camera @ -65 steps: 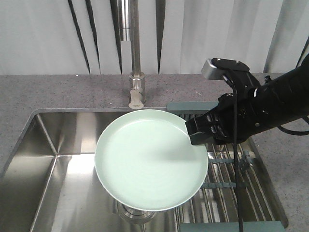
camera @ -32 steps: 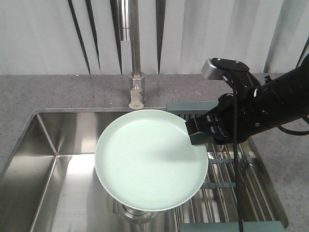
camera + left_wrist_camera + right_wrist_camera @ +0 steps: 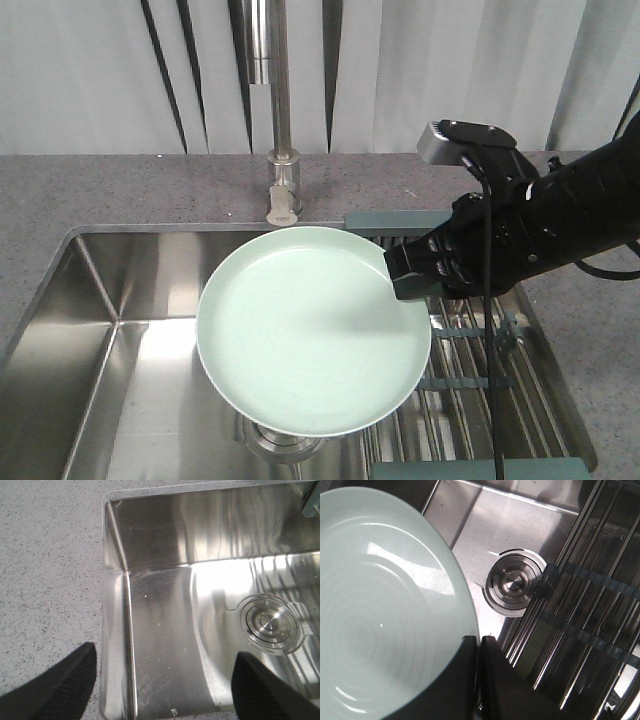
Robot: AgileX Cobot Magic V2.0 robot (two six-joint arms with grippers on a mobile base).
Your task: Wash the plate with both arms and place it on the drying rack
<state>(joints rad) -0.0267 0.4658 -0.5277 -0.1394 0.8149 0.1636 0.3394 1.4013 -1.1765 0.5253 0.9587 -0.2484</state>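
A pale mint-green plate point(image 3: 312, 330) hangs level above the steel sink, under the tap. My right gripper point(image 3: 400, 282) is shut on the plate's right rim; in the right wrist view its jaws point(image 3: 478, 645) pinch the edge of the plate point(image 3: 380, 610). The black right arm point(image 3: 545, 225) reaches in from the right over the drying rack point(image 3: 470, 350), whose metal rods lie across the sink's right side. My left gripper point(image 3: 162, 672) shows only in its wrist view, open and empty, above the sink's left wall.
The tap point(image 3: 278, 110) rises behind the sink point(image 3: 110, 330). A round steel drain point(image 3: 269, 624) sits in the basin floor, beneath the plate. Speckled grey counter point(image 3: 100, 190) surrounds the sink. Rack rods point(image 3: 580, 605) run next to the drain point(image 3: 514, 586).
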